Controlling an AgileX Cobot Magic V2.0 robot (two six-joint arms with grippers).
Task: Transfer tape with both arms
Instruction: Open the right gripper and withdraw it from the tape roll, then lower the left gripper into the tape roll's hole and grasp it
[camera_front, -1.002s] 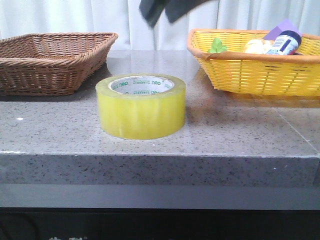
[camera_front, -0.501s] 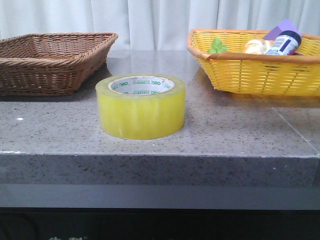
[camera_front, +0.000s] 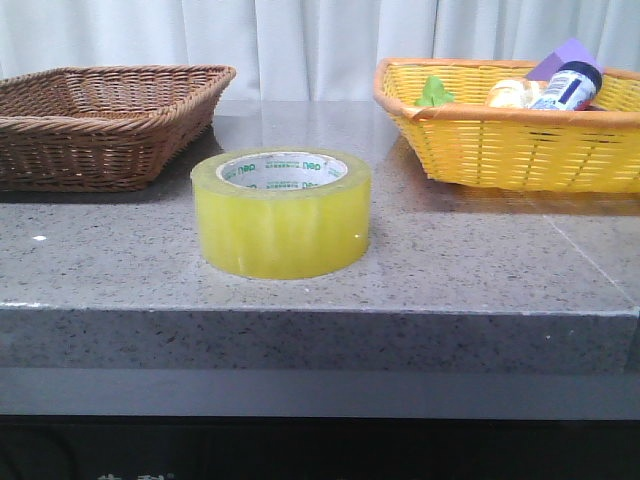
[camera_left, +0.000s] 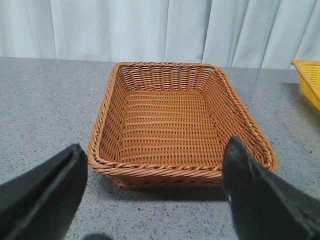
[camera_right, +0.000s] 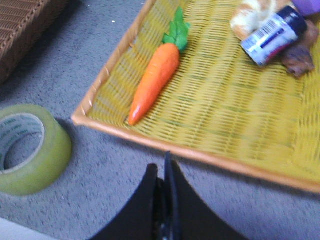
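Your tape (camera_front: 282, 212) lies flat on the grey worktop (camera_front: 470, 260), the brown basket (camera_front: 100, 120) at its 10 o'clock, the yellow basket (camera_front: 510, 135) at 2. Left end effector (camera_left: 150, 195) spread apart; right end effector (camera_right: 163, 192) pressed together, empty.

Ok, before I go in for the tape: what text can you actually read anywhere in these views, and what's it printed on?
"neo", green, upside down in the front view, repeated around the white core of the tape.
Bottle in the yellow basket: blue-and-white label with a barcode; its print is too blurred to read.
Nothing else carries text, except the dark surface below the worktop: white characters, cut off at the bottom edge of the front view.
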